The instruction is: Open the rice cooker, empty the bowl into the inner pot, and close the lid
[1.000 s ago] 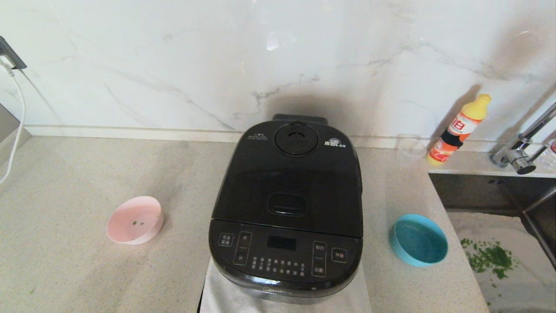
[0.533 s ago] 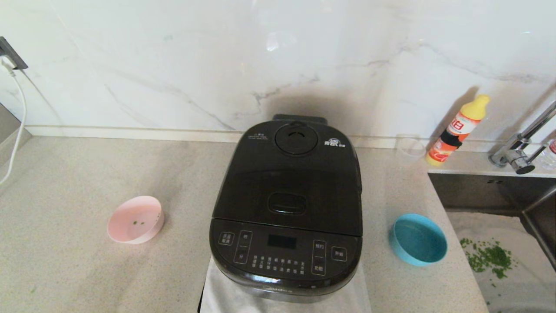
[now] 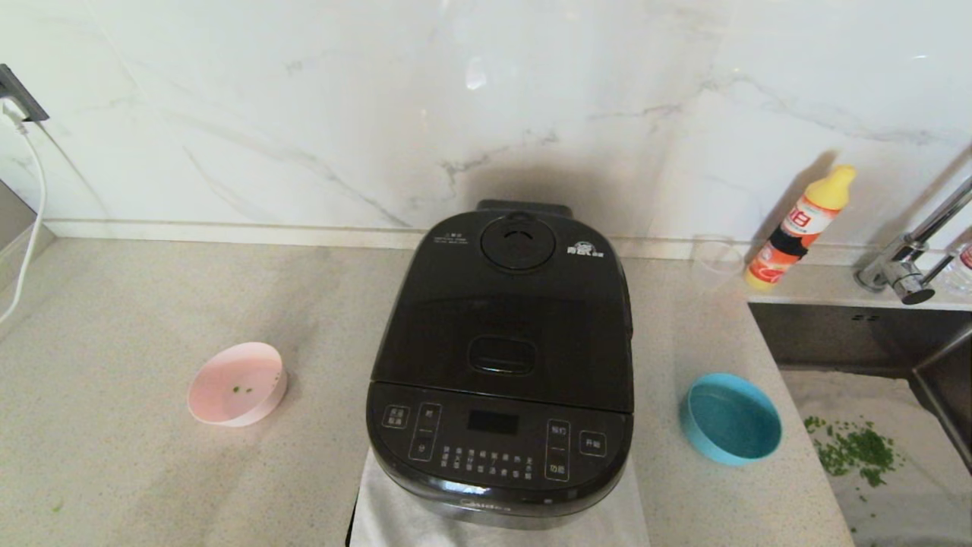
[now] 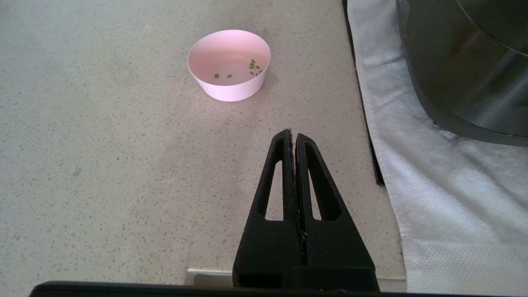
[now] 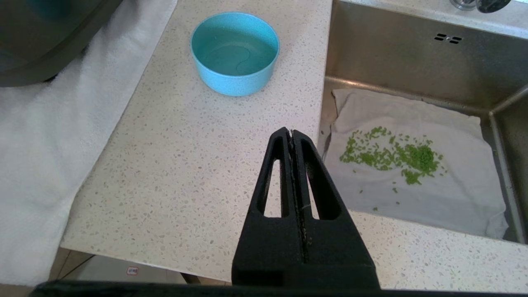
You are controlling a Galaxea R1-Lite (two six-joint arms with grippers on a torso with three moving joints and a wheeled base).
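Observation:
The black rice cooker (image 3: 501, 365) stands mid-counter on a white towel (image 3: 395, 516), its lid (image 3: 505, 304) shut with the latch button (image 3: 501, 355) facing me. The inner pot is hidden inside. A pink bowl (image 3: 237, 383) with a few green bits sits to its left; it also shows in the left wrist view (image 4: 229, 64). A blue bowl (image 3: 733, 418) sits to its right, also in the right wrist view (image 5: 235, 51). My left gripper (image 4: 293, 135) is shut and empty, near the counter's front edge, short of the pink bowl. My right gripper (image 5: 291, 133) is shut and empty, short of the blue bowl.
A sink (image 3: 873, 357) lies at the right, with a cloth (image 5: 412, 165) carrying green bits. A yellow bottle (image 3: 801, 226), a clear cup (image 3: 717, 262) and a faucet (image 3: 911, 262) stand at the back right. A cord (image 3: 26, 205) hangs at the far left wall.

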